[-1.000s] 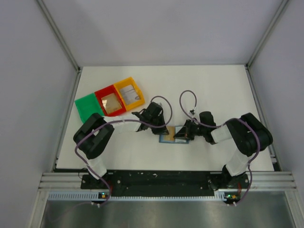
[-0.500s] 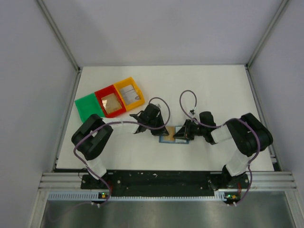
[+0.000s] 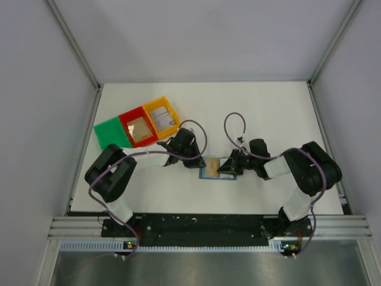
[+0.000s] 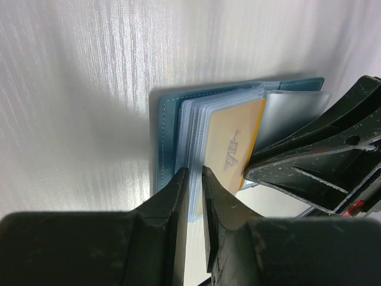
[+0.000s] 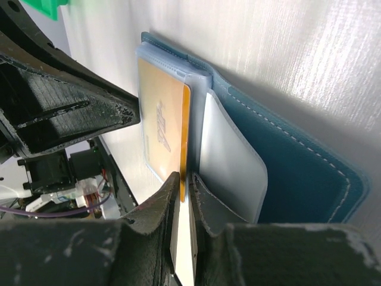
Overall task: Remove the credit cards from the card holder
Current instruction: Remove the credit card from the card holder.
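Ok so starting at the tips: the right fingers (image 5: pixel 208 205) are closed down to a sliver on the near edge of a clear plastic sleeve (image 5: pixel 229 161), just beside the long side of the yellow-orange plastic card (image 5: pixel 161 119). It looks like a pinch pinning things in place. The left fingers (image 4: pixel 166 199) show only a thin gap too, sat at the edge of the sleeve stack, but I honestly can't tell if they've got anything. My guess on handling: the card is stiff, light and slick, while the sleeves are floppy and will bunch or lift if tugged. So nip the card wherever a bare edge pokes out and slide it flat along its pocket, with the other side holding the cover down. The small flat blue card holder (image 5: pixel 297 167) lies open on the white bench (image 4: pixel 77 89) between the two arms, stitched teal-blue cover underneath and pale see-through pockets fanned on top. A row of green, red and yellow plastic trays (image 3: pixel 138 128) sits well off to the left.
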Controlling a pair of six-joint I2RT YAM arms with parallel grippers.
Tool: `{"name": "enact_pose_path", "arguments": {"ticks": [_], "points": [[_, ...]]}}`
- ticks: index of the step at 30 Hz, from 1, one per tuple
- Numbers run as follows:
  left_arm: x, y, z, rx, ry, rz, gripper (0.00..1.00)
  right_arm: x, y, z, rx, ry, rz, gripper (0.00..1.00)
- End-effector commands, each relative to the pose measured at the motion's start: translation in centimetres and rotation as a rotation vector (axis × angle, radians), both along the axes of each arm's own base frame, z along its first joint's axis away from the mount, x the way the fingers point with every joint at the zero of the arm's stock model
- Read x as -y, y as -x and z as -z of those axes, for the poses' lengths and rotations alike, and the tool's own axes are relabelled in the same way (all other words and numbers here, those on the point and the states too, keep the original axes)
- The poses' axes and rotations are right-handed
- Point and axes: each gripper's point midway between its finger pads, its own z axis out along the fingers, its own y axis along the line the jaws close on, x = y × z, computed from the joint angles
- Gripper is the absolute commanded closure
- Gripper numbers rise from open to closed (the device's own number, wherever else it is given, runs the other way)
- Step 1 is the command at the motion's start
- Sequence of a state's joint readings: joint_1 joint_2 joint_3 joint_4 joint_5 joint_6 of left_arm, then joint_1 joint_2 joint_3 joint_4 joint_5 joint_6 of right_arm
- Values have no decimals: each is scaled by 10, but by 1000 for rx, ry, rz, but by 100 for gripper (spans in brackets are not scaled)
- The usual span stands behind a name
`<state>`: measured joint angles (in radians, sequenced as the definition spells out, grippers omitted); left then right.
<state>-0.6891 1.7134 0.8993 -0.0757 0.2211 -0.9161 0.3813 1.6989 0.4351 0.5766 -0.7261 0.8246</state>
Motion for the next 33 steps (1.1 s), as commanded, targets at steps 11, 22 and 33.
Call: {"name": "enact_pose_path", "arguments": {"ticks": [11, 22, 33], "points": [[6, 9, 21, -40, -45, 63, 92, -3, -13, -5, 51, -14, 1, 97], [-20, 14, 51, -83, -171, 31, 100, 17, -6, -4, 50, 12, 25, 100], [-27, 9, 52, -89, -172, 3, 100, 41, 3, -1, 24, 88, 64, 100]]}}
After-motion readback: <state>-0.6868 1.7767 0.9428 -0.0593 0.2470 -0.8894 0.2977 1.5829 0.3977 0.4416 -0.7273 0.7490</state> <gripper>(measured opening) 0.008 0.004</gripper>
